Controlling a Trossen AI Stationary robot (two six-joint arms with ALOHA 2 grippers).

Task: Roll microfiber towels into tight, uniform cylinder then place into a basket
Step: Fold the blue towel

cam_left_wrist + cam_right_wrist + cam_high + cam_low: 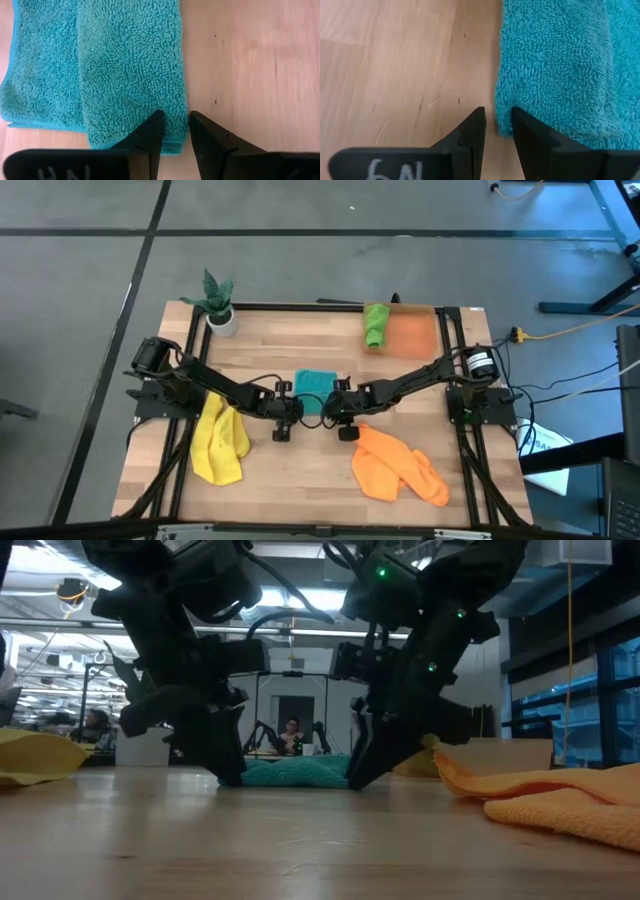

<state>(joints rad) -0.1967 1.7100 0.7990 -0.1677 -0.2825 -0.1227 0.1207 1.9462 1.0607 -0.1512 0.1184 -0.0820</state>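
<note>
A teal towel [315,385] lies folded flat on the wood in the middle of the table. My left gripper [175,125] stands at its near left corner and my right gripper [497,120] at its near right corner. Both are slanted down with the fingers a little apart, astride the towel's edge. In the low view both sets of tips are down at table level beside the towel [295,772]. A yellow towel [220,442] lies crumpled at the near left, an orange one [400,465] at the near right. A green towel [375,325] lies in the orange basket [415,335] at the far right. My left gripper comes slanting from above at the teal towel's near left corner [172,142]. One finger [152,132] is over the pile, the other over bare wood beside the edge. I cannot tell whether it touches the cloth, which lies flat. My right gripper comes slanting from above at the near right corner [505,129]. One finger [527,132] is over the pile, the other over the wood. I cannot tell whether it touches the flat-lying cloth.
A small potted plant [218,302] stands at the far left corner. Bare wood lies between the teal towel and the table's near edge. Black frame rails run along the table's left and right sides.
</note>
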